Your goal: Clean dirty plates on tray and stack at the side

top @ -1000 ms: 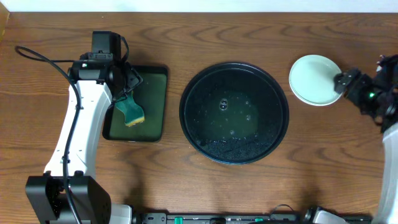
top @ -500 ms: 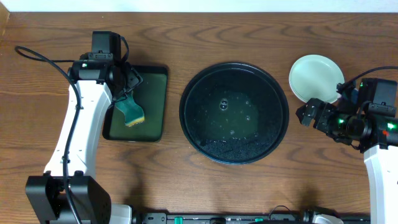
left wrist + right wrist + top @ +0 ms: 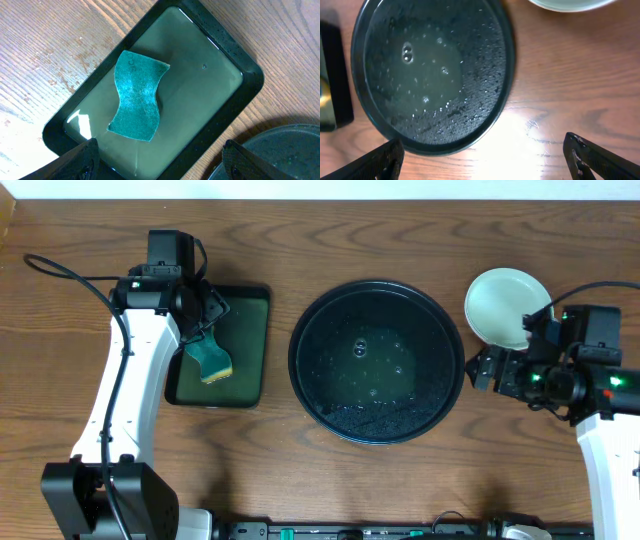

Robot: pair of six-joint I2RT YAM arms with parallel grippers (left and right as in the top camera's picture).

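The round black tray (image 3: 322,408) sits mid-table with a pool of soapy water and bubbles in it and no plate on it; it also fills the right wrist view (image 3: 485,75). A pale plate (image 3: 505,307) lies on the table to the right of the tray, and its edge shows in the right wrist view (image 3: 570,4). I cannot tell how many plates lie under it. My right gripper (image 3: 487,370) is open and empty, between the tray's right rim and the plate; in its own view (image 3: 487,162) it hangs over bare wood. My left gripper (image 3: 205,315) is open and empty.
A rectangular dark green tray (image 3: 250,330) lies left of the round tray, with a teal sponge (image 3: 212,358) in it. In the left wrist view the sponge (image 3: 136,96) lies flat in shallow water in the green tray (image 3: 210,100), beyond my gripper (image 3: 160,167).
My right arm has drawn back from the plate at the far right and swung left and back to the round tray's right rim. The left arm has not moved.
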